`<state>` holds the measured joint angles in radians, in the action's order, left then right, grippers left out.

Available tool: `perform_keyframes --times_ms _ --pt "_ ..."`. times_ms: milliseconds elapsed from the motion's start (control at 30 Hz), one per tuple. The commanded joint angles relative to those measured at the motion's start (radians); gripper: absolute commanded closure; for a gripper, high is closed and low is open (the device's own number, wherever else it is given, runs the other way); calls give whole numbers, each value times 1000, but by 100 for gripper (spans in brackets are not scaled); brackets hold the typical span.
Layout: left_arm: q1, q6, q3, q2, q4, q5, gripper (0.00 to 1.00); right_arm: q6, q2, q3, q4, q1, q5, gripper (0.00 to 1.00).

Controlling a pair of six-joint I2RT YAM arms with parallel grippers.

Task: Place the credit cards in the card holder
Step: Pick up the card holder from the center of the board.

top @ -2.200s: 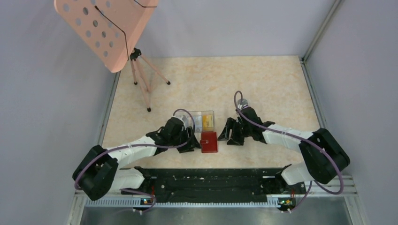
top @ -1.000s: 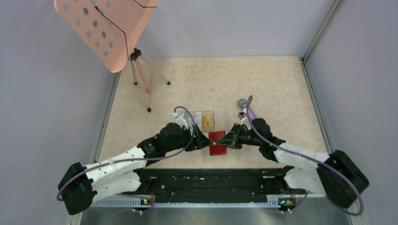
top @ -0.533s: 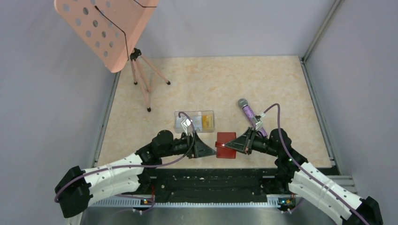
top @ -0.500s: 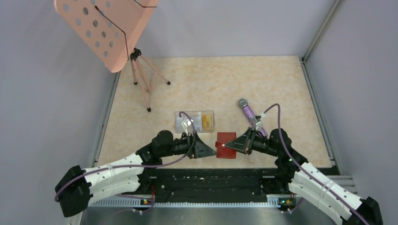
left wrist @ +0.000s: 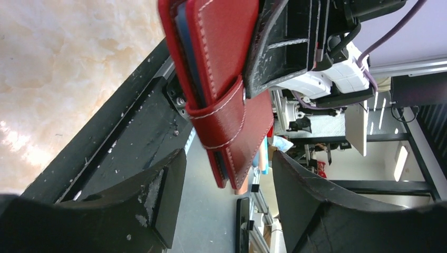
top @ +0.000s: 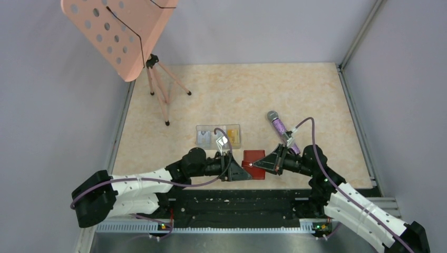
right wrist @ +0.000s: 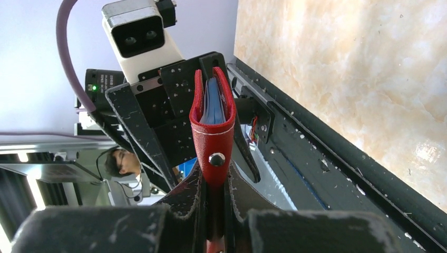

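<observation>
Clamping the red card holder (right wrist: 212, 138), the right gripper (right wrist: 213, 211) holds it raised between the left gripper's (left wrist: 227, 171) widely parted jaws.

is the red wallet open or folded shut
Shut: the wallet is folded, strap wrapped over both halves, pinched by the right gripper.

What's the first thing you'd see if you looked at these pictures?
A bright red wallet, pinched in the right pincer near the front of the table, with the open left pincer straddling its other end. Next, the big pink board full of holes, high at the far left.
</observation>
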<state>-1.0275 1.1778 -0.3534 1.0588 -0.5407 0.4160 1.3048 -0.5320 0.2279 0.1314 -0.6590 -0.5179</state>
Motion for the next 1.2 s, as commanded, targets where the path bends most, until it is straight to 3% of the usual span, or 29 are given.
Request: perform_keyframes --times_ms 0,167,367,433,467,567,633,700,933,1067,1167 --pt "-26 26 -46 41 -172 -25 36 6 16 28 22 -11 -28 100" --pt "-31 55 -31 87 -256 -47 50 12 33 24 11 -11 -33 100" --pt "-33 71 -5 87 -275 -63 87 -4 58 27 -35 -11 -45 98" --pt "-33 75 11 72 -281 -61 100 -45 72 51 -122 -11 -37 85" --pt "-33 75 17 61 -275 -60 100 -63 81 67 -177 -11 -31 70" --pt "-38 63 34 16 -220 -59 100 -79 116 81 -236 -11 -8 42" --pt "-41 49 40 -29 -167 -53 100 -81 138 80 -253 -11 4 29" --pt "-45 34 43 -62 -119 -40 100 -78 151 69 -257 -12 5 22" --pt "-56 -1 47 -162 22 41 100 -43 139 40 -146 -12 -45 20" --pt "-74 -2 57 -156 15 49 100 -41 70 35 -53 -12 -111 28" --pt "-99 -3 52 -131 -19 44 100 -36 17 36 5 -11 -151 39"
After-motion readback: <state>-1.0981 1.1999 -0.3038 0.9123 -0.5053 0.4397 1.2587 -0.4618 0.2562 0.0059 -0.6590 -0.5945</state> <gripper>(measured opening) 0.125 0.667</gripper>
